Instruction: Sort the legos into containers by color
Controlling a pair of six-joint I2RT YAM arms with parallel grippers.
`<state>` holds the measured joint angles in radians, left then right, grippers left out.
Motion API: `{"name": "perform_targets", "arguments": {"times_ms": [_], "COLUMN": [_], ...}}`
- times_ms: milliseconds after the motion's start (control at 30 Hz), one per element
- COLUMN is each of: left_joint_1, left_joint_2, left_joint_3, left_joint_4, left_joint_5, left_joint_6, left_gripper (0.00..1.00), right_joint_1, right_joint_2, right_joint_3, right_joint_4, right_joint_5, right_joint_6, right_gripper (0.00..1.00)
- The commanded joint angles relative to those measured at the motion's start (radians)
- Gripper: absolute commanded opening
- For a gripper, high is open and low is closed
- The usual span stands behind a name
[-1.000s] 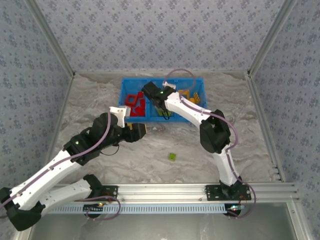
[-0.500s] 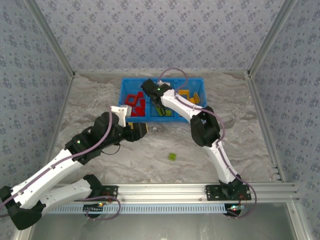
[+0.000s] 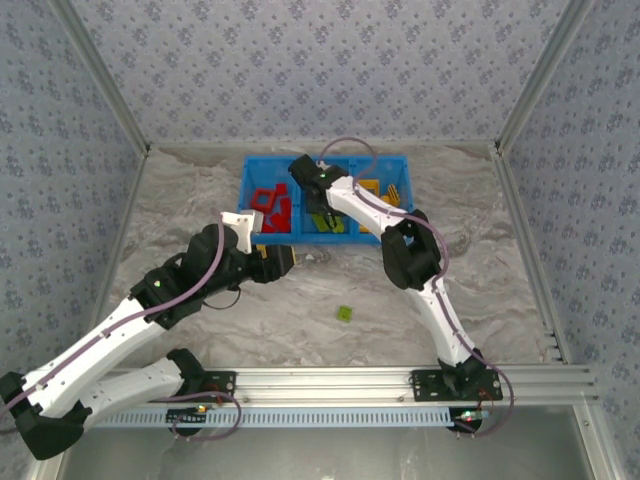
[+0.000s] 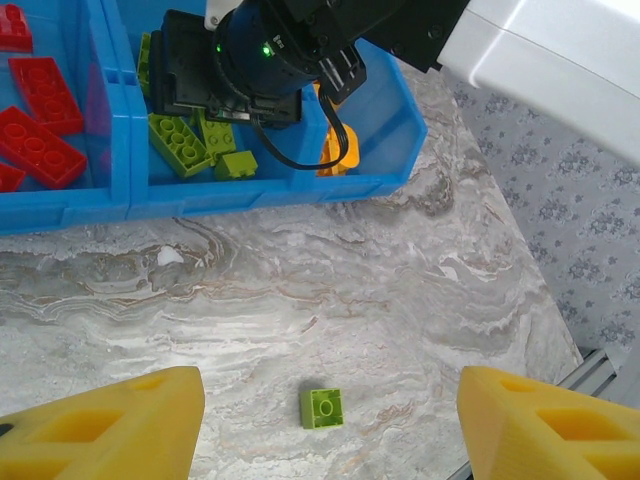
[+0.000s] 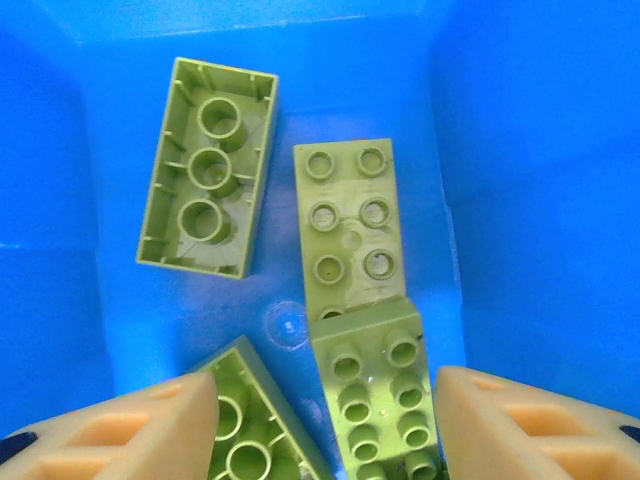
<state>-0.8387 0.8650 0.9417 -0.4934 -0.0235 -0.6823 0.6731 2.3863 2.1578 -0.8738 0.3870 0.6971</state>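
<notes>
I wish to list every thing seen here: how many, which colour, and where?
blue bin: one, blue, far middle of table
red legos: several, red, left compartment
green legos: at least four, lime, middle compartment
orange-yellow legos: a few, orange-yellow, right compartment
loose brick: one, lime, table before bin
table: one, grey marbled, under everything
left gripper: one, yellow fingers, open, over table
right gripper: one, yellow fingers, open, over middle compartment
</notes>
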Motion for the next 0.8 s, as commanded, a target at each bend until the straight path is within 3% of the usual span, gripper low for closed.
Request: {"name": "perform_targets", "arguments": {"times_ms": [0,300,533,767], "left_joint_1": [-0.003,-0.007,-0.038,-0.146], "left_joint_2": [-0.01,-0.012,0.008,0.04], "left_joint_3": [0.009,-0.01,-0.045,-0.115], "left_joint_4": [0.026,0.036,0.0,-0.039], "left_joint_5": [-0.003,0.0,0.032,0.071], "left_joint_6": [-0.01,-0.032,-0.07,-0.062], "left_gripper": [0.68,0.68,0.68,0.68], "right_joint_1": [0.009,0.027,0.11,0.237], "right_joint_2": [-0.116,-0.351,-0.684,-0.951], "right_joint_3": [-0.001,-0.176,-0.587,-0.953], "right_joint_4": [0.012,0.076,0.16,0.131], "right_joint_5": [0.015,0.084,0.101,-0.055], "right_joint_6": [-0.023,-0.045,-0.006,0.181], "right_gripper": [0.6,0.54,0.54,0.64]}}
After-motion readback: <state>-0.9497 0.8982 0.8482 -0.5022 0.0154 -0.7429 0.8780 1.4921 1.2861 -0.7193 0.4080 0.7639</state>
